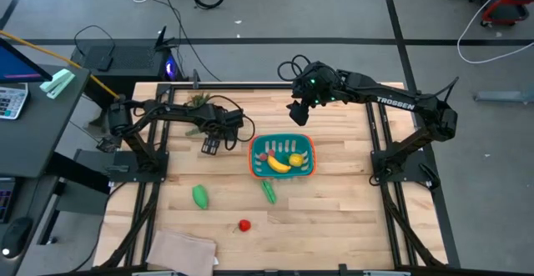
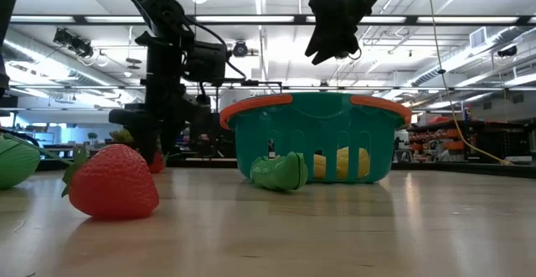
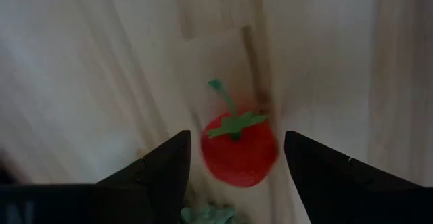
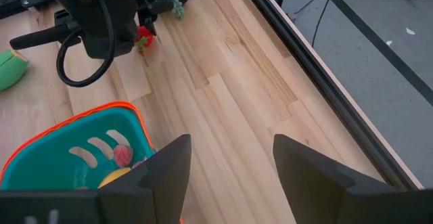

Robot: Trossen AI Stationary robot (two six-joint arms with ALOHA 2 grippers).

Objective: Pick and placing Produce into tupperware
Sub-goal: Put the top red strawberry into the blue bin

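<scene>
My left gripper (image 3: 237,136) is open and points down at the table, left of the basket. A small red round piece (image 3: 238,153) with a green stem lies on the wood between its fingers, which stand on either side without touching it. The right wrist view shows the same red piece (image 4: 143,37) under the left gripper. The teal basket (image 1: 282,157) with the orange-red rim holds the banana (image 1: 279,164), a yellow chunk (image 1: 295,159) and a red piece. My right gripper (image 1: 300,109) is open, raised above the table beyond the basket's far side.
A green pod (image 1: 268,191) lies against the basket's near side. A green piece (image 1: 200,196) and a red strawberry (image 1: 244,225) lie toward the near edge, a tan cloth (image 1: 179,249) at the near left corner. The spiky plant (image 1: 198,101) stands behind the left gripper.
</scene>
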